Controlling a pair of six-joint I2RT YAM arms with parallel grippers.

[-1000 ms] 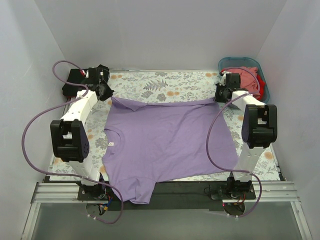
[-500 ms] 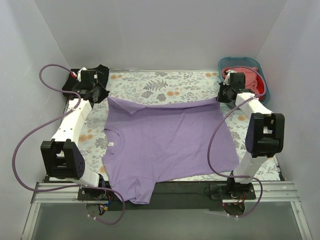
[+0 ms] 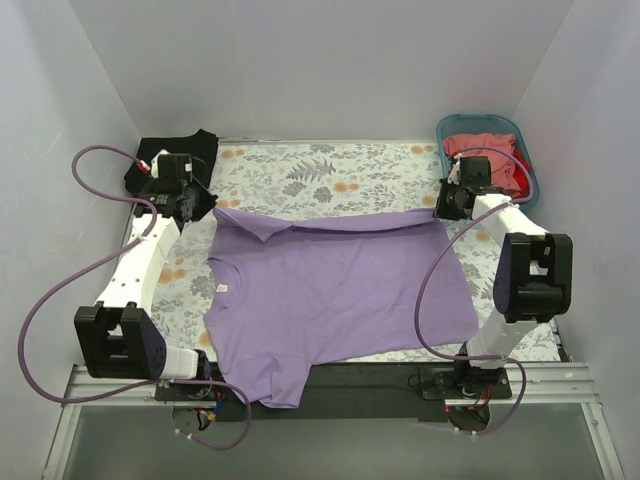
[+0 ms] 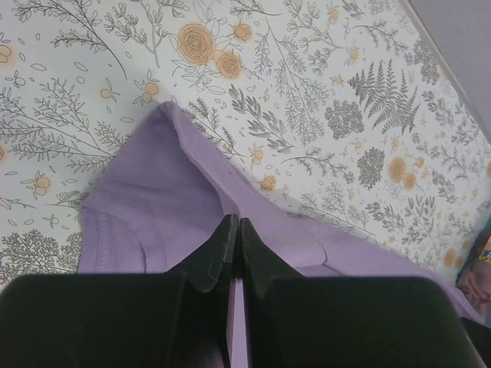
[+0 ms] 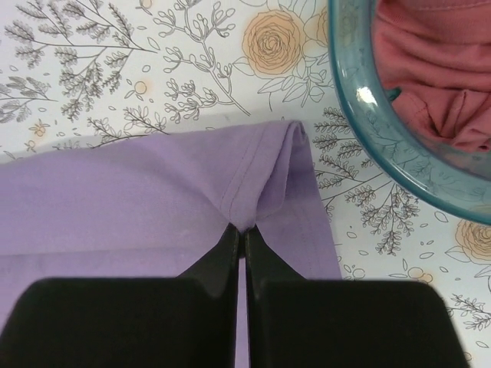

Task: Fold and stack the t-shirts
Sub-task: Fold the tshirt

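The lavender-purple t-shirt [image 3: 335, 290] lies spread across the floral table, its far edge turned over in a narrow fold. My left gripper [image 3: 203, 207] is shut on the shirt's far left corner; the left wrist view shows the cloth [image 4: 169, 199] pinched between the closed tips. My right gripper [image 3: 441, 208] is shut on the far right corner, with the hem [image 5: 253, 184] bunched at the tips. A black t-shirt [image 3: 170, 150] lies at the far left corner. Salmon-pink and red shirts [image 3: 490, 155] lie in the basket.
The teal plastic basket [image 3: 530, 170] stands at the far right corner, its rim [image 5: 368, 115] close to my right gripper. White walls enclose the table on three sides. The shirt's near sleeve hangs over the table's front edge [image 3: 260, 385].
Both grippers have moved toward the near side, bringing the shirt's far edge over onto itself. The left arm has folded in a little.
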